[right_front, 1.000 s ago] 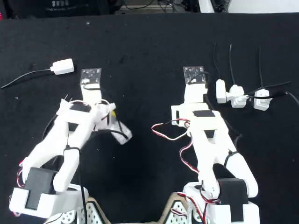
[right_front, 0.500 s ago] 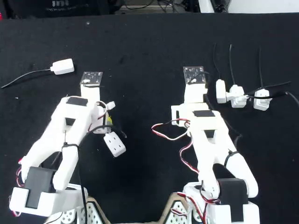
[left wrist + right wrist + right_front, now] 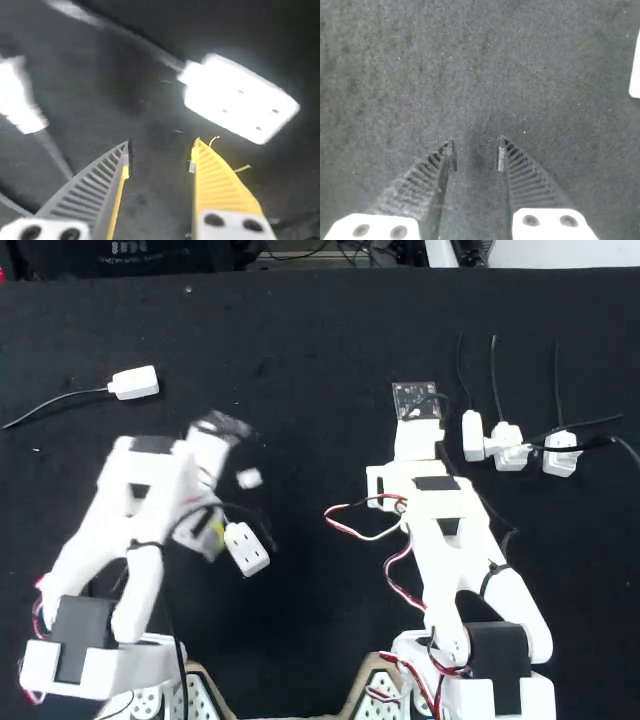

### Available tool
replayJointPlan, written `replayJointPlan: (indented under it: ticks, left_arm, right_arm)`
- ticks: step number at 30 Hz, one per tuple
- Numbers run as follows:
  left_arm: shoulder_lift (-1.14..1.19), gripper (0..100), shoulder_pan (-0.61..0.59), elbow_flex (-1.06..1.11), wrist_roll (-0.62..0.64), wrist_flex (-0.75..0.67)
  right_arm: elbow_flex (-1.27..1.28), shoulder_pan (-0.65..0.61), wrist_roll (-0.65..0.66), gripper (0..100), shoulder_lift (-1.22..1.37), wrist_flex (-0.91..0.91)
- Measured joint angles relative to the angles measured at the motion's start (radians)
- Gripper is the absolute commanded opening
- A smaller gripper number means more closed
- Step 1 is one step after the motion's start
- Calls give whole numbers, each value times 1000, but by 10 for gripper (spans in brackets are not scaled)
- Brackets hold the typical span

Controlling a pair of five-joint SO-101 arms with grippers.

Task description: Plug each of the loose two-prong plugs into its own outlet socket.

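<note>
While left gripper [image 3: 160,152] hangs over black mat [image 3: 320,340], you have its jaws parted moderately, gripping nothing. White outlet block [image 3: 240,102] lies on mat just beyond yellow finger. Right gripper [image 3: 475,152]: narrow gap, gripping nothing, above mat. Loose plug [image 3: 135,383] lies far left on its cord. Three white corded units [image 3: 509,447] are clustered beside right arm.

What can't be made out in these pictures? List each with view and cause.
Left wrist view: outlet block, blurred, slots indistinct.
Left wrist view: white piece, blurred, edge-cut; prongs unseen.
Right wrist view: white object, cut by the edge, unidentifiable.
High view: white cluster, too small to tell what's plugged in.
</note>
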Motion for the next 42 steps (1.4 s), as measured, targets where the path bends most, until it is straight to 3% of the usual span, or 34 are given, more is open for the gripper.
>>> replayJointPlan:
  ticks: [6, 17, 24, 32, 38, 42]
  left_arm:
    - [0, 198, 192, 91, 107, -155]
    - [2, 203, 364, 129, 617, -580]
    - [2, 202, 390, 132, 678, -654]
    - [-5, 202, 233, -61, 552, -397]
    - [147, 199, 29, -104, 678, -505]
    - [324, 199, -29, -199, 769, -506]
  right_arm:
    - [-17, 34, 2, 131, 0, 0]
    - [-17, 43, 0, 131, 0, 0]
    - [-17, 43, 0, 131, 0, 0]
    - [-17, 43, 0, 131, 0, 0]
    - [-17, 43, 0, 131, 0, 0]
    - [-17, 43, 0, 131, 0, 0]
